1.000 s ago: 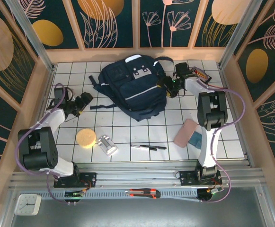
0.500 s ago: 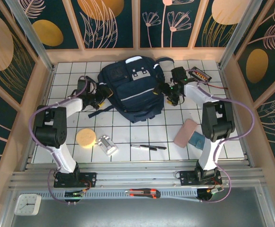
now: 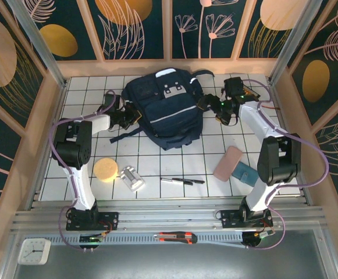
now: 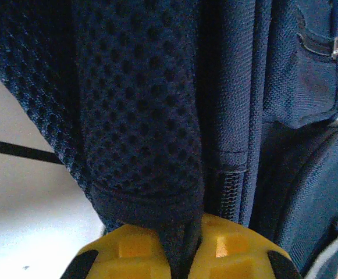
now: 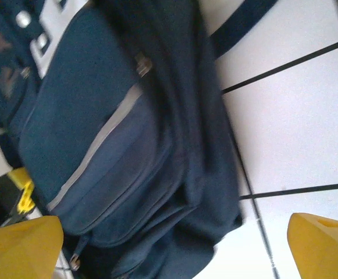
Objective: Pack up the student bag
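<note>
The left claw [image 4: 183,251] is clamped tight on the student bag [image 4: 151,87], pinching a fold of its mesh padding between the yellow fingertips. A zip runs just right of the pinch. The right claw [image 5: 171,247] gapes wide, with the bag's striped front pocket ahead of it, untouched. The left grip holds only a thin fold, so a pull may slip off or drag the whole bag across the surface [image 3: 157,160]. No brand or readable writing shows, even on the grey patch [image 3: 170,90] farther on.
</note>
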`<move>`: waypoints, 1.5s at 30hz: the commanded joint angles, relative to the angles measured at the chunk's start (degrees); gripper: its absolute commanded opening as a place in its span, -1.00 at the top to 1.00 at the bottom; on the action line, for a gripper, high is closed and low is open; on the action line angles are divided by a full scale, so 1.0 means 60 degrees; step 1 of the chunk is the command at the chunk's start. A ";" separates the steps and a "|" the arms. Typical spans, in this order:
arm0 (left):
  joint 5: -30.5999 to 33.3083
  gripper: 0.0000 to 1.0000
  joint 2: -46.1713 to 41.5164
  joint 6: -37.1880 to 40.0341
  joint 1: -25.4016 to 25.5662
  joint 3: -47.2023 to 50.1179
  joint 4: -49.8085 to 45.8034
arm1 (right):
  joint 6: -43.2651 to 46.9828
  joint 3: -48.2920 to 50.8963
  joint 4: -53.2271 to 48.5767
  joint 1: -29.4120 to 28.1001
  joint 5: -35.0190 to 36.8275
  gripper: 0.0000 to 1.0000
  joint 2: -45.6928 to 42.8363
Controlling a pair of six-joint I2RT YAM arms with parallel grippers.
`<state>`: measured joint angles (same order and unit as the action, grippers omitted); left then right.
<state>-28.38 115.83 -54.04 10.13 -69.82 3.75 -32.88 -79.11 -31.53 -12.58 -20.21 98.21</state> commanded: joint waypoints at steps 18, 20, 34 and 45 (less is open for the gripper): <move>-0.1281 1.00 -0.2237 -0.3486 0.0551 0.3770 0.9134 | -0.0489 0.0501 0.3259 -0.3074 -0.2416 -0.26 0.1983; -0.1421 1.00 -0.2264 -0.3488 0.0605 0.3796 0.9300 | -0.0611 0.0756 0.3710 -0.3203 -0.2666 -0.35 0.2118; -0.1411 1.00 -0.2268 -0.3979 0.0646 0.4083 1.0588 | -0.0192 0.1236 0.4570 -0.3682 -0.4222 -0.24 0.2004; -0.1305 1.00 -0.2559 -0.3896 0.0651 0.4220 1.0482 | -0.0247 0.1770 0.4407 -0.4192 -0.4161 0.11 0.1507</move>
<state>-33.82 105.34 -77.28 13.04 -43.51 54.24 -34.85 -69.28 -3.22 -35.66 -42.26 108.66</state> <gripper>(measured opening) 0.074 0.458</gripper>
